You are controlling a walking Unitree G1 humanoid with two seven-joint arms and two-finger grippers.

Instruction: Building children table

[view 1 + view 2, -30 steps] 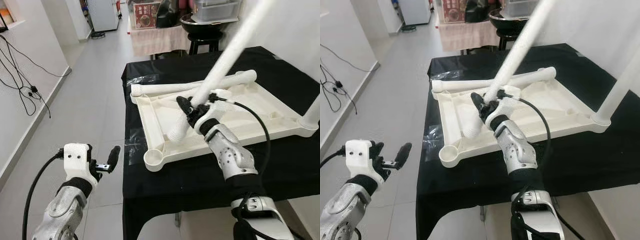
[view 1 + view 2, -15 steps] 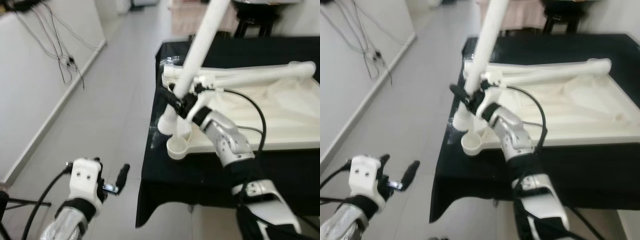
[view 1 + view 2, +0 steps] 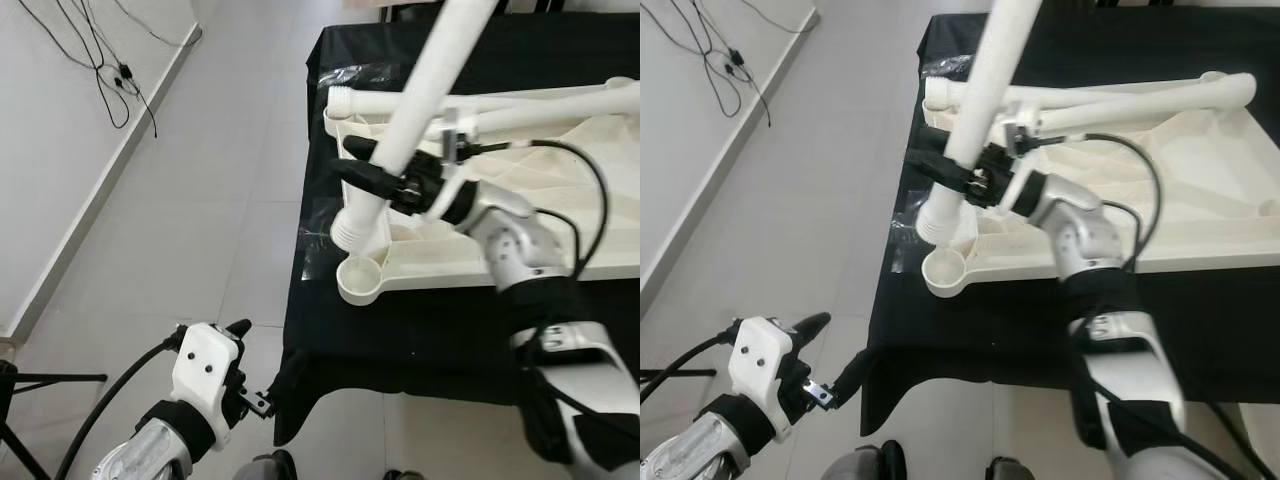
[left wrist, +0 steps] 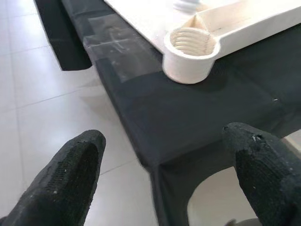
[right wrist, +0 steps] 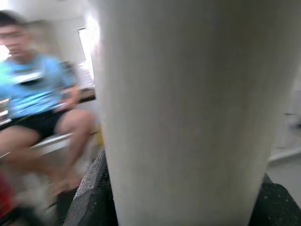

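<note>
Gripping a long white plastic table leg [image 3: 425, 95], the right gripper [image 3: 385, 180] is clamped shut.
Its threaded end hangs just above, perhaps touching, the round corner socket [image 3: 361, 279] of the upturned white plastic tabletop [image 3: 560, 225] at the black-clothed table's [image 3: 420, 330] front-left corner; the left gripper [image 4: 160, 165] hangs spread wide, empty.

Bright, even indoor light; sharp head views, blurred right wrist view.

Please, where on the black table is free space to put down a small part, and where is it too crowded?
Free: the strip of black cloth between the white tabletop panel and the table's near edge. Crowded: the panel's near-left corner, where the right gripper holds a white leg over the threaded socket; another leg lies across the panel's far side.
</note>
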